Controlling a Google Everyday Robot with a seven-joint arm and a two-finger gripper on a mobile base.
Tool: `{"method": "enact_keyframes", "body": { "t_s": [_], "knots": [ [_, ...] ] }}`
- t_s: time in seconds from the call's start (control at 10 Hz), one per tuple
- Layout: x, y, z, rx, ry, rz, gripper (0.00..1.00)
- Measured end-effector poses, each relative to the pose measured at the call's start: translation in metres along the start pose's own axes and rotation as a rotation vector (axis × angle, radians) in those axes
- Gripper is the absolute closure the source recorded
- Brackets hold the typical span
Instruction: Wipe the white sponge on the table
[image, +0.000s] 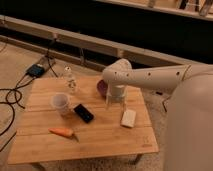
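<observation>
Above grainy plank table (107, 139), gripper (115, 103) jaws spread wide, empty, near flat rectangular white sponge (128, 118).

Smooth white tubular arm (150, 77), bulky white body (192, 127), pale pincer (114, 103) over table (100, 142)

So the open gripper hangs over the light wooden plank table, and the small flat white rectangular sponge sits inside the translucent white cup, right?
No. The camera view shows the white sponge lying flat on the table top, not in the translucent white cup, which stands apart past the black phone. The rest holds: the gripper hangs open over the table, beside the sponge.
</observation>
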Motion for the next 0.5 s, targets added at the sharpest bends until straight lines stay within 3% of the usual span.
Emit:
{"method": "enact_keyframes", "body": {
  "t_s": [0.5],
  "knots": [
    [-0.004,-0.027,0.031,-0.007,0.044,0.042,0.35]
  ]
}}
